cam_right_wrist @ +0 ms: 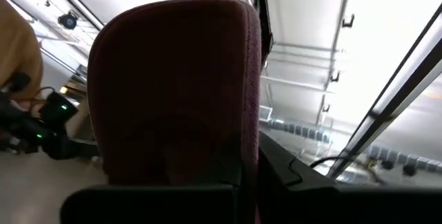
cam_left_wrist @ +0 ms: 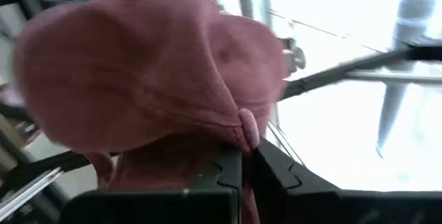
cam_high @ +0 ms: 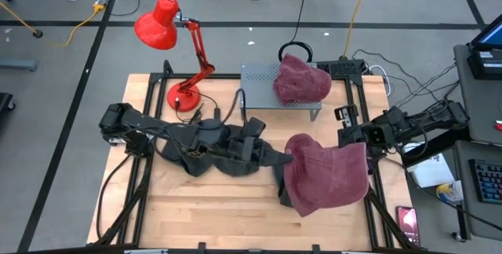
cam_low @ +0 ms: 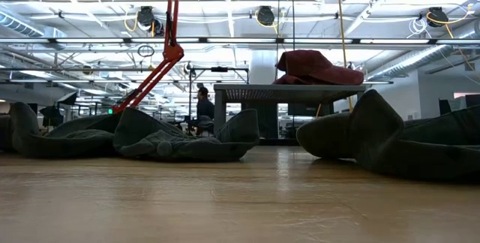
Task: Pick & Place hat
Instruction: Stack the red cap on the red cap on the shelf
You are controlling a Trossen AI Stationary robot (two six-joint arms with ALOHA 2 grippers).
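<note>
**Two grippers carrying a hat above the table, mid-transfer**

The left gripper [cam_left_wrist: 242,158] is pinching a fold of the maroon hat [cam_high: 325,174]; its jaws are pressed together on the fabric, as the left wrist view shows, with the cloth bunching just past the fingertips [cam_left_wrist: 228,165]. The right gripper [cam_right_wrist: 248,162] is likewise clamping the hat's opposite edge, its jaws closing on the rim with the cloth rising directly ahead of them. Between the two grippers the hat is hanging spread out; it is not appearing at table level in the low view, which suggests that it is being held clear of the wooden table [cam_high: 204,207].

Beyond the jaws, toward the far edge of the table, a second hat [cam_high: 300,80] is resting on a grey metal stand [cam_high: 263,78]. A red desk lamp [cam_high: 169,30] is standing beside the stand, on the left arm's side. Dark caps are lying on the table beneath the arms.

Judged from this, the carry step is under way: the pick is done and the placing is not. The next move probably calls for the right gripper letting go and the left arm alone drawing the hat leftward, over the dark caps. Whether the stand is the intended spot cannot be told.
</note>
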